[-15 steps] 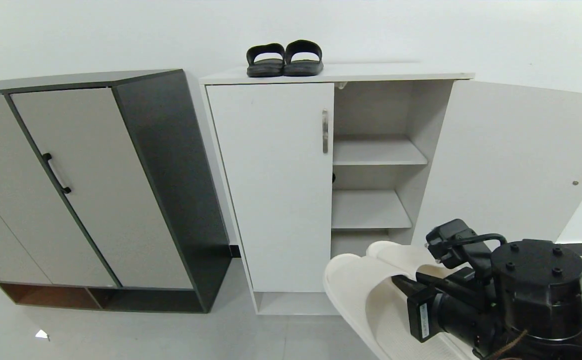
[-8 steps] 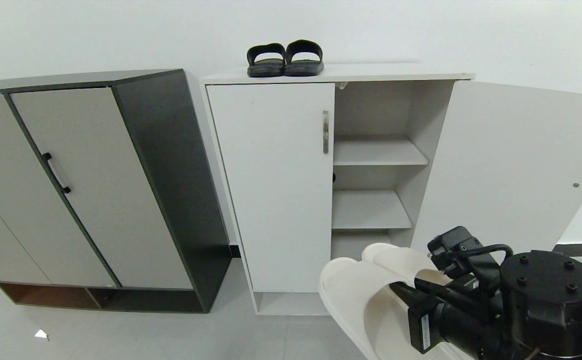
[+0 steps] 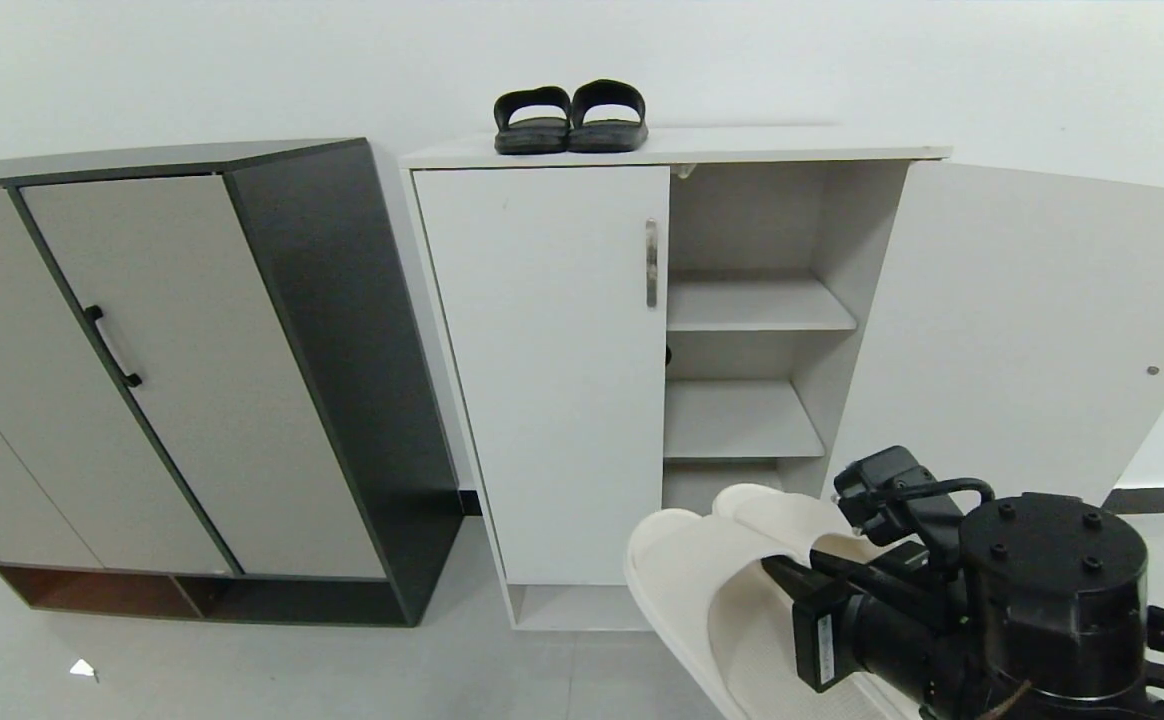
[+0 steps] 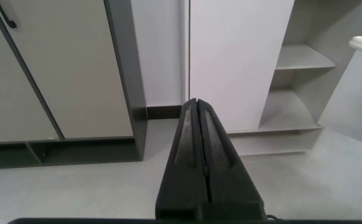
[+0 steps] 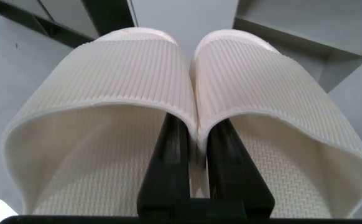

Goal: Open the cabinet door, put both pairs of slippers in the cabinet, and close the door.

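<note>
A pair of white slippers (image 3: 712,570) hangs side by side in front of the white cabinet's (image 3: 542,400) lower right opening. My right gripper (image 5: 196,127) is shut on the slippers' (image 5: 131,81) touching inner edges, its fingers under the straps. The cabinet's right door (image 3: 1022,330) stands wide open, showing bare shelves (image 3: 752,305); its left door is shut. A pair of black slippers (image 3: 570,118) sits on the cabinet top. My left gripper (image 4: 196,106) is shut on nothing and held low, pointing at the floor before the cabinet (image 4: 240,62).
A dark cabinet with grey doors (image 3: 192,370) stands right beside the white cabinet on its left. The open door bounds the space on the right. Grey floor (image 3: 342,670) lies open in front of both cabinets.
My right arm with the white slippers dipped, then rose, ending a little farther left. The cabinet, its doors and the black slippers have stayed put.
</note>
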You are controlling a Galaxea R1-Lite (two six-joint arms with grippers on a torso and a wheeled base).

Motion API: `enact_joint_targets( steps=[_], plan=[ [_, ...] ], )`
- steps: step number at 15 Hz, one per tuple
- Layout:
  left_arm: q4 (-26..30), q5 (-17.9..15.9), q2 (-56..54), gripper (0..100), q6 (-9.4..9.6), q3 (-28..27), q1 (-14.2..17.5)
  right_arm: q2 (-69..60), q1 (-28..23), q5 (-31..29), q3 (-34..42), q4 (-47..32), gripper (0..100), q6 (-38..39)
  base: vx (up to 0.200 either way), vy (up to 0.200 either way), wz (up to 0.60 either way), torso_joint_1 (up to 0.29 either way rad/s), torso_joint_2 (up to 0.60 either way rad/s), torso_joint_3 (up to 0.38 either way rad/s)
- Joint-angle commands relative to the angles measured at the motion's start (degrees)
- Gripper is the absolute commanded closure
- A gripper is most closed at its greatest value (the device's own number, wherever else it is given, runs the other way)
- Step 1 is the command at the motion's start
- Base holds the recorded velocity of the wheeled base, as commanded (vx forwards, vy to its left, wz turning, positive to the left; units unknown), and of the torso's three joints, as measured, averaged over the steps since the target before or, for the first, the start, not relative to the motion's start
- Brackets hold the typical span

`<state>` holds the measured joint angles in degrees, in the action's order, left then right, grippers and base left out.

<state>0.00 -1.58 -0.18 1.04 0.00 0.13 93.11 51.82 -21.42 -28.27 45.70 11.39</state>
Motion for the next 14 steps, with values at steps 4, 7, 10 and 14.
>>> enact_joint_targets(
  steps=[4,7,10,14],
  plan=[
    [0.00,0.00,0.18,100,0.28,0.00,0.04,7.61,0.56,-8.11,-6.36,-0.09,100,4.43,0.000,0.000,0.00,0.000,0.00,0.000],
    [0.00,0.00,0.18,100,0.28,0.00,0.04,10.51,0.56,-8.64,-7.59,0.00,100,5.05,0.000,-0.067,0.00,-0.001,0.00,0.001],
    [0.09,0.00,0.18,100,0.37,0.00,0.04,10.60,0.56,-9.17,-8.12,-0.18,100,5.05,0.000,-0.200,0.00,0.009,0.00,0.001],
    [0.00,0.00,0.18,100,0.28,0.00,0.04,19.30,0.56,-18.22,-12.25,1.06,100,6.37,0.000,-0.200,0.00,0.006,0.00,0.000]
  ],
)
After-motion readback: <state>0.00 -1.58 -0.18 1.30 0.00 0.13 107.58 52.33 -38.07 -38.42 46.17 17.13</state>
